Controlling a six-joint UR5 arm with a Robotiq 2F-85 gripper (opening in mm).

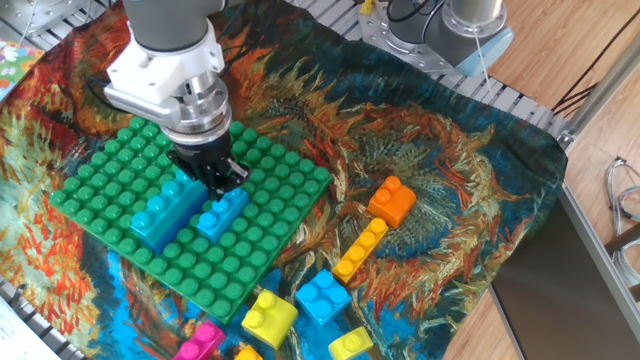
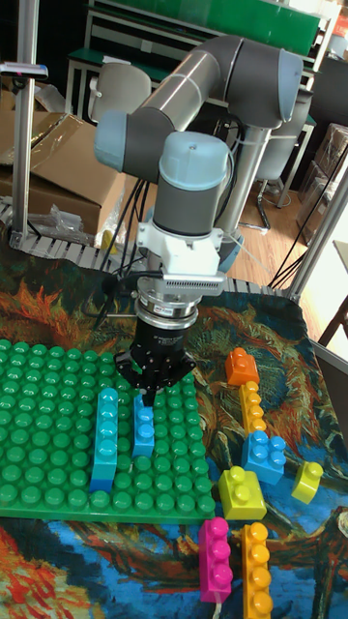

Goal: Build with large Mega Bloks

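Three bricks are sitting on the green studded plate (image 1: 110, 195) in the fixed view, so I am judging the build as barely begun. A long light blue brick (image 1: 165, 210) is lying on a darker blue one near the plate's middle, and a shorter blue brick (image 1: 223, 213) is lying just beside it, parallel. I am holding the hand (image 1: 210, 172) low over the far end of that shorter brick; its dark fingers are hiding the contact, so I cannot tell whether they are pinching the brick or have let go. Still waiting loose on the patterned cloth (image 1: 430, 160) are an orange brick (image 1: 391, 200), a long yellow brick (image 1: 360, 250), a blue square brick (image 1: 322, 296), a yellow square brick (image 1: 268, 315), another small yellow one (image 1: 350, 344) and a pink brick (image 1: 198, 345) at the bottom edge. Most of the job is therefore looking undone.

Turning to the tall fixed view, I am seeing the hand (image 2: 157, 387) pointing straight down with its tips at the top of the blue brick (image 2: 144, 427), which is seated on the plate (image 2: 39, 426) next to the longer light blue brick (image 2: 103, 435). Both are chunky, glossy plastic with round studs in a single row. Again the grip is staying unreadable to me. The loose pieces are lying to the right and front of the plate, including an orange long brick (image 2: 256, 566) beside the pink one (image 2: 215, 556).
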